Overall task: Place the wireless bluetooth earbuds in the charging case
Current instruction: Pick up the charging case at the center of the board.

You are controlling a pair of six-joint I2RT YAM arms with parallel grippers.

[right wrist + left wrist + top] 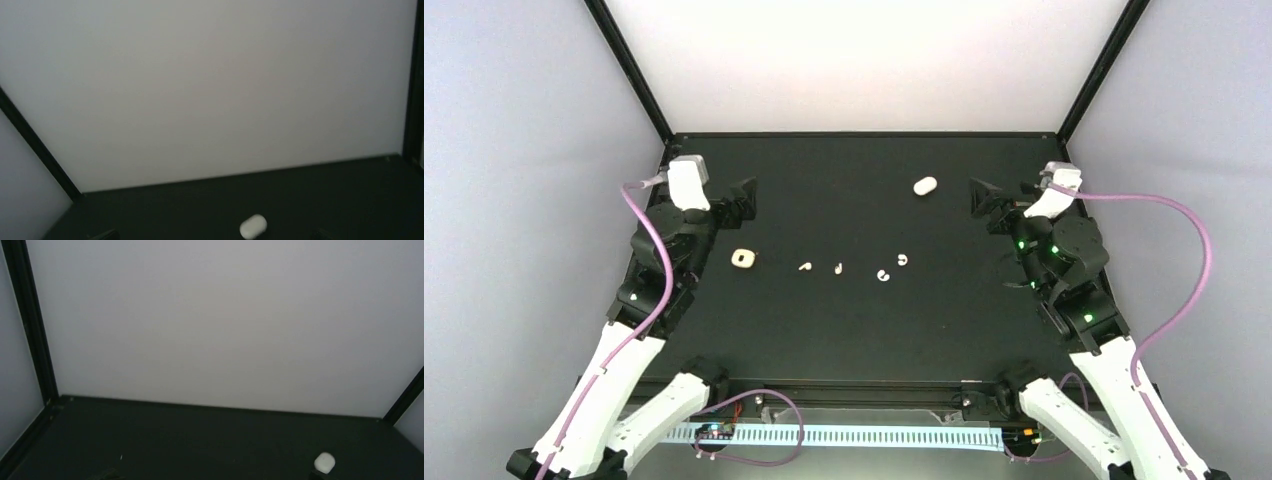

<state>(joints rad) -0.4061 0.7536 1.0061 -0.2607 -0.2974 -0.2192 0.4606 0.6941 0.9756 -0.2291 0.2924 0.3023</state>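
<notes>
Wireless bluetooth earbuds [838,268], four tiny short-stemmed plastic buds, lie in a loose row mid-frame on the black table [854,330]: two pale beige buds [805,266] left, two white buds [883,275] right. Each likely needs a straight-down pinch on its body, or it may skid away. At left, the left gripper [744,200], spread and empty, hangs near the pale beige rounded-square case [743,259]. Upper right, a white oval pod [925,185], perhaps a second case, sits beside the equally spread, empty right gripper [980,197]. Nothing blocks the row.
</notes>
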